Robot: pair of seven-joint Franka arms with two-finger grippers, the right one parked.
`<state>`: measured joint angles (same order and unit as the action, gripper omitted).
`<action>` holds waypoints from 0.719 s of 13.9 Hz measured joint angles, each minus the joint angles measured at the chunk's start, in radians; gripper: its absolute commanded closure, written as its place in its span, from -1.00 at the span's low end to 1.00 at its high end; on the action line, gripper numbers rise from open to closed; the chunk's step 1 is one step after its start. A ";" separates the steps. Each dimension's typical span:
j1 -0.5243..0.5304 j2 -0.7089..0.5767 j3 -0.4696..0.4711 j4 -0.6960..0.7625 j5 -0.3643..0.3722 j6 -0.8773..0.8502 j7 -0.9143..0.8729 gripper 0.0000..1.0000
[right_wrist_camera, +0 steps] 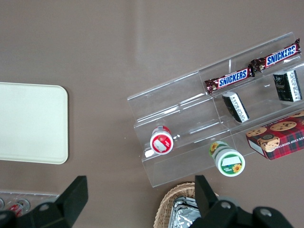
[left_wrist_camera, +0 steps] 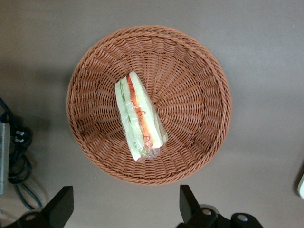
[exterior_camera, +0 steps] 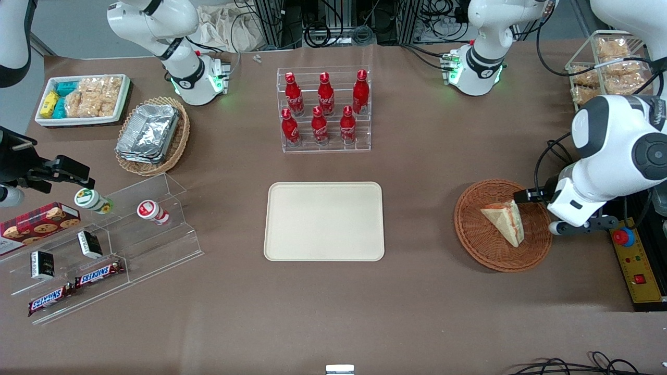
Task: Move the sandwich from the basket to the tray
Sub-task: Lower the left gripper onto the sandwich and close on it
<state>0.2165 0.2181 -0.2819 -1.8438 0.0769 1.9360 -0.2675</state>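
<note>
The sandwich (exterior_camera: 505, 221) (left_wrist_camera: 140, 116), a pale bread wedge with red and green filling, lies in the reddish-brown woven basket (exterior_camera: 469, 229) (left_wrist_camera: 199, 71) toward the working arm's end of the table. My left gripper (exterior_camera: 529, 196) (left_wrist_camera: 123, 206) hovers above the basket's rim, open wide, with nothing between its black fingers (left_wrist_camera: 187, 202). It does not touch the sandwich. The cream-beige tray (exterior_camera: 324, 221) (right_wrist_camera: 28, 123) lies flat at the table's middle with nothing on it.
A clear rack of red bottles (exterior_camera: 325, 112) stands farther from the camera than the tray. Toward the parked arm's end are a tan basket with foil containers (exterior_camera: 153, 135), a white snack bin (exterior_camera: 83, 99) and an acrylic snack stand (exterior_camera: 99, 245). A yellow control box (exterior_camera: 633, 260) sits beside the basket.
</note>
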 measured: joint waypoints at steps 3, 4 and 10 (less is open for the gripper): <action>0.000 0.035 0.000 -0.033 0.000 0.088 -0.119 -1.00; 0.000 0.043 0.000 -0.053 0.000 0.118 -0.131 -1.00; 0.003 0.049 0.001 -0.210 0.000 0.312 -0.155 -1.00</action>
<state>0.2197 0.2672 -0.2814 -2.0540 0.0770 2.2478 -0.4221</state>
